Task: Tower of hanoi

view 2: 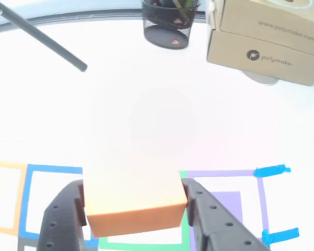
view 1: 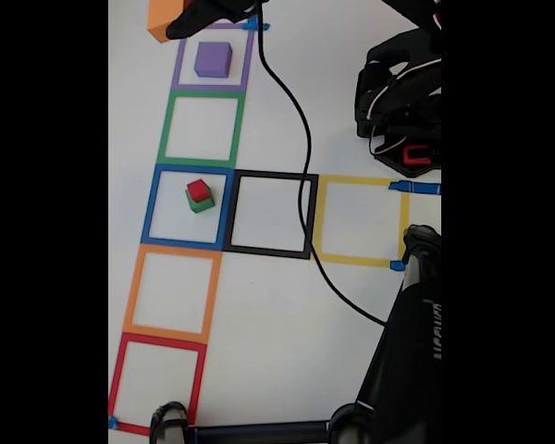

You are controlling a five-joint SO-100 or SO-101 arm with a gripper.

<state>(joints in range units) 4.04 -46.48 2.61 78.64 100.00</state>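
My gripper is shut on the orange cube, which sits between the two black fingers and is lifted above the table. In the fixed view the orange cube is at the top left edge, just beyond the purple tape square, with the gripper on it. Inside that purple square rests the purple cube, also seen as the purple cube below my right finger. The red cube is stacked on the green cube inside the blue tape square.
Tape squares in green, black, yellow, orange and red hold nothing. A black cable crosses the black square. A black stand fills the lower right. A mesh pot and cardboard boxes stand beyond.
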